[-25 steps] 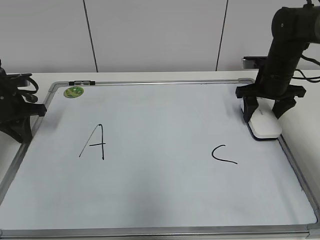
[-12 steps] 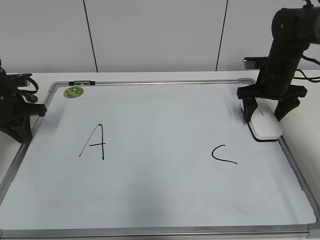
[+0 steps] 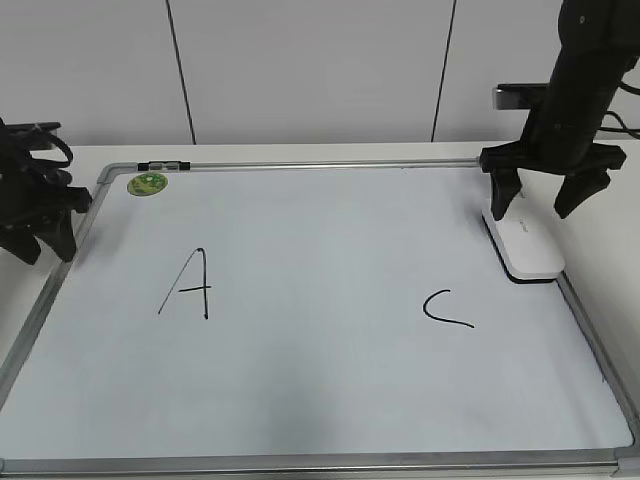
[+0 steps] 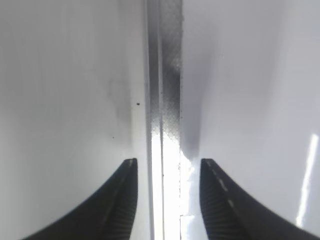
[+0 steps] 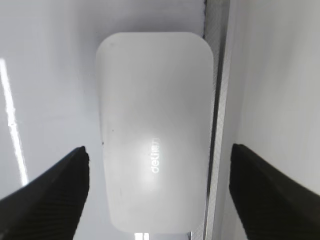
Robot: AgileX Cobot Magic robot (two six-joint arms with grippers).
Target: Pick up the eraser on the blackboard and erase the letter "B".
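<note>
White rounded-rectangle plastic eraser with grey lettering lies flat on large white silver-framed blackboard, against its right frame, near desk's far right corner. Right black gripper hangs above eraser's far end, jaws spread wide, wider than eraser, holding nothing. Left black gripper hovers over board's left frame, jaws partly apart, empty. Letter "B" not visible; black "A", "C" on board.

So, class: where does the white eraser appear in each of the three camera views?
Exterior view: eraser at the board's right edge, below the right end effector.
Left wrist view: not in it.
Right wrist view: eraser centred.
Shared landmark: the silver frame beside it.
</note>
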